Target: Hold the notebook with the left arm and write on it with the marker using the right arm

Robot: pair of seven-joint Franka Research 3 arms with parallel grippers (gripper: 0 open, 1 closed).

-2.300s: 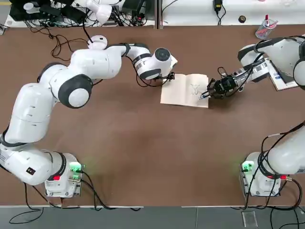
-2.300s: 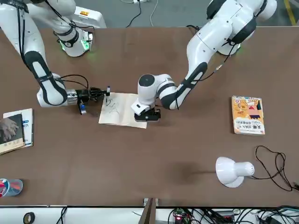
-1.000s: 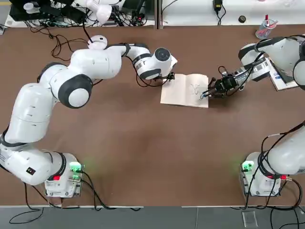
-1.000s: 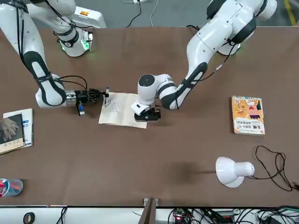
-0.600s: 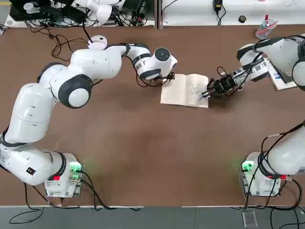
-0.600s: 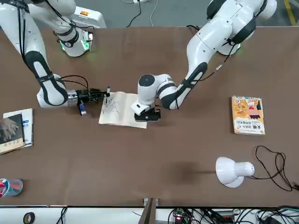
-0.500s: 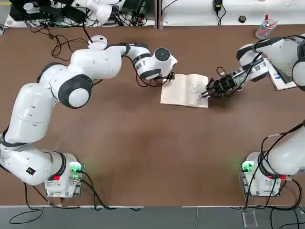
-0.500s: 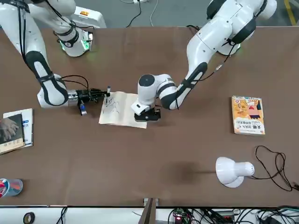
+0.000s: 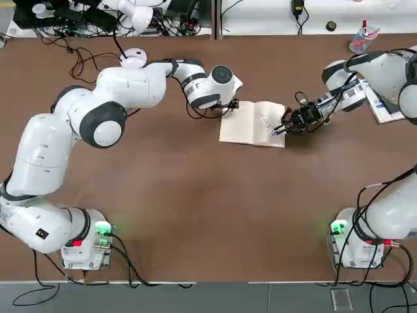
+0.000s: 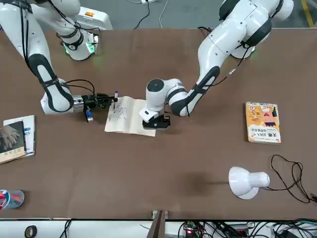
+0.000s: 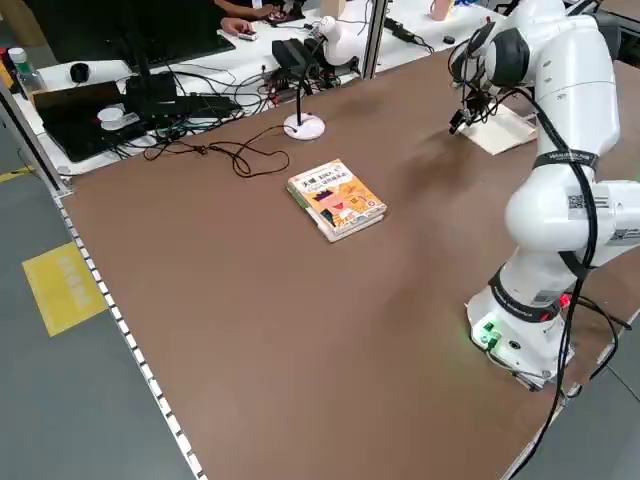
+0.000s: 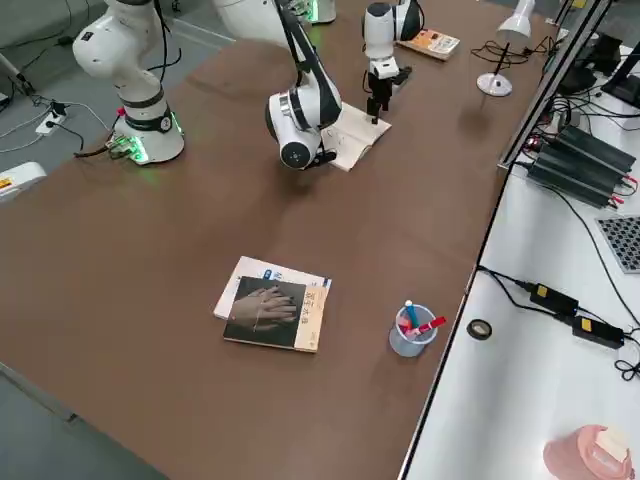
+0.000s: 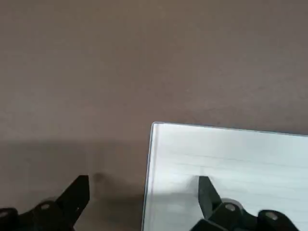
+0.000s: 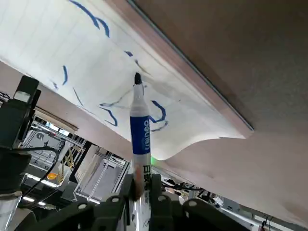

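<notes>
Right wrist view only: right claw [image 14: 142, 190] pinching marker [image 14: 139, 130], tip on notebook [image 14: 86, 72]; left claw [image 13: 144, 192] spread.

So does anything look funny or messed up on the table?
Not really. The notebook lies a bit crooked and one page edge curls up near the marker, which the right gripper holds to the page. The left gripper pins the other edge. Nothing is spilled or broken.
</notes>
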